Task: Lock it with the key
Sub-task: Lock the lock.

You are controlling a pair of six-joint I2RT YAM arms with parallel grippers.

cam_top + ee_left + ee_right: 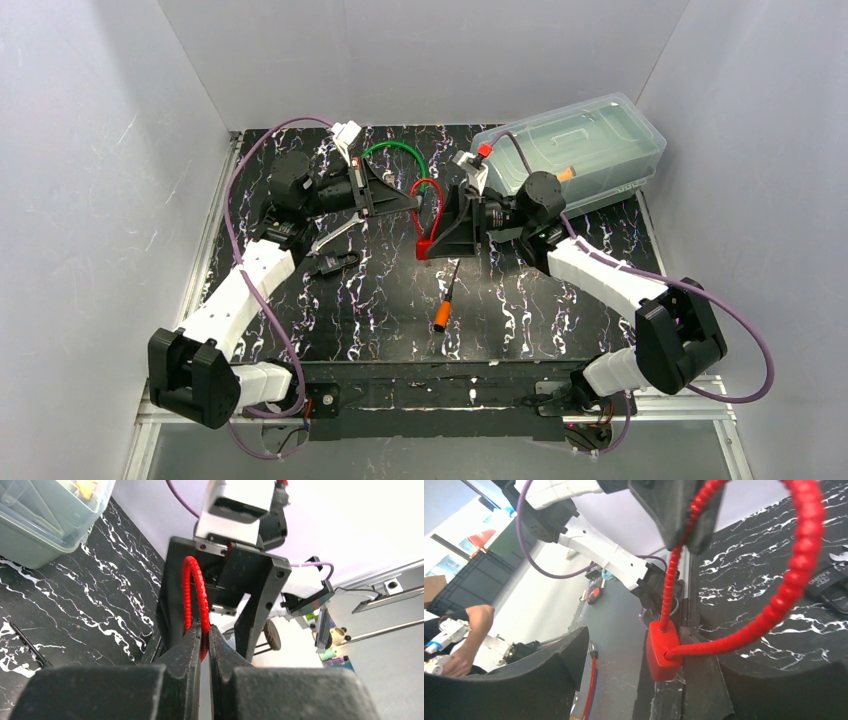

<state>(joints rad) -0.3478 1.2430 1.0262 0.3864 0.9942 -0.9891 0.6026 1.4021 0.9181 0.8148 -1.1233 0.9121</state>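
**Red ribbed cable lock (430, 205) held mid-table between both grippers**

Near side: the black white-veined tabletop (560, 310) shows bare surface left and right of an orange-handled screwdriver (447, 297), which lies just near of the lock with its shaft toward it. The lock's long axis runs near to far. Its red block body (663, 652) is at the low, near end, and the loop rises toward the far side. The left gripper (204, 635) is clamped on the loop from the left. The right gripper (445, 222) has its jaws apart with the block between them; contact cannot be told. Far side: a green cable loop (395, 150) lies by the back wall, and a clear lidded plastic bin (580, 145) fills the far right corner, close behind the right wrist.
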